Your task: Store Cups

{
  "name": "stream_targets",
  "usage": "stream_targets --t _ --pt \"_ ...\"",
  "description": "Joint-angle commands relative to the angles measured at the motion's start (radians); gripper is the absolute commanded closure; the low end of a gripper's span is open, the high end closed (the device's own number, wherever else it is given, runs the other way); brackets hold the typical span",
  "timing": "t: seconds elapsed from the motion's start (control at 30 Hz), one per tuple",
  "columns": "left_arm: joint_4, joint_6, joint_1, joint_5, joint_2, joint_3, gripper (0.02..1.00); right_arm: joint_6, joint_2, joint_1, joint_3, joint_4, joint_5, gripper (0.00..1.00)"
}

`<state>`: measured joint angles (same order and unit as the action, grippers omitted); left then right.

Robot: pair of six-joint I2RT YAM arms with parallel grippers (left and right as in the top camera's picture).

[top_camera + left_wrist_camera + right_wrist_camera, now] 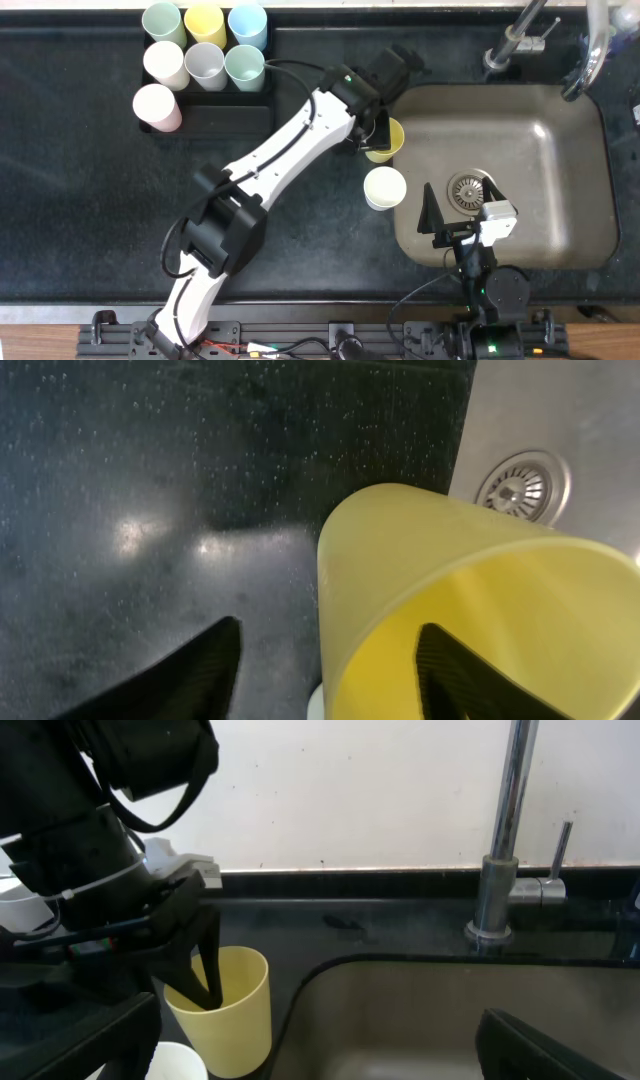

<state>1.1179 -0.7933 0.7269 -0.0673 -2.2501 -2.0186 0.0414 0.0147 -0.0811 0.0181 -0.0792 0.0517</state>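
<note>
A yellow cup (pixel 387 141) (pixel 470 590) (pixel 232 1010) is at the sink's left rim, on the black counter (pixel 90 200). My left gripper (pixel 372 128) (pixel 330 670) is open and straddles its near wall, with one finger inside the cup and one outside. A white cup (pixel 384 187) (pixel 180 1062) stands just in front of it on the counter's edge. My right gripper (pixel 447 225) (pixel 320 1060) hangs open over the steel sink (pixel 560 150) with nothing between its fingers.
A black rack (pixel 240 108) at the back left holds several pastel cups, and a pink cup (pixel 158 107) stands at its front left corner. The tap (pixel 520 40) rises behind the sink. The drain (pixel 468 188) lies close to my right gripper.
</note>
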Motion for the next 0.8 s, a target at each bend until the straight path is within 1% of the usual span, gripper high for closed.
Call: stream_targets --t 0.03,0.13,0.23,0.47,0.53,0.63,0.8 --pt "-0.003 0.026 0.006 0.044 -0.031 -0.026 0.553 0.004 -0.011 0.001 -0.013 0.005 0.000 0.005" --pt "-0.006 0.034 0.006 0.060 -0.042 -0.026 0.676 0.004 -0.011 0.001 -0.013 0.005 0.000 0.003" --pt "-0.006 0.037 0.008 0.075 -0.042 -0.027 0.766 0.004 -0.011 0.001 -0.013 0.005 0.000 0.003" --pt "-0.005 0.038 0.008 0.075 -0.041 -0.028 0.961 0.004 -0.011 0.001 -0.013 0.005 0.000 0.003" --pt "-0.005 0.042 0.008 0.069 -0.037 -0.028 0.985 0.004 -0.011 0.001 -0.013 0.005 0.000 0.003" --pt "-0.005 0.046 0.007 0.080 -0.007 -0.027 0.985 0.004 -0.011 0.001 -0.013 0.005 0.000 0.003" --pt "-0.001 0.047 -0.026 0.175 0.120 -0.019 0.985 0.004 -0.011 0.001 -0.013 0.005 0.000 0.003"
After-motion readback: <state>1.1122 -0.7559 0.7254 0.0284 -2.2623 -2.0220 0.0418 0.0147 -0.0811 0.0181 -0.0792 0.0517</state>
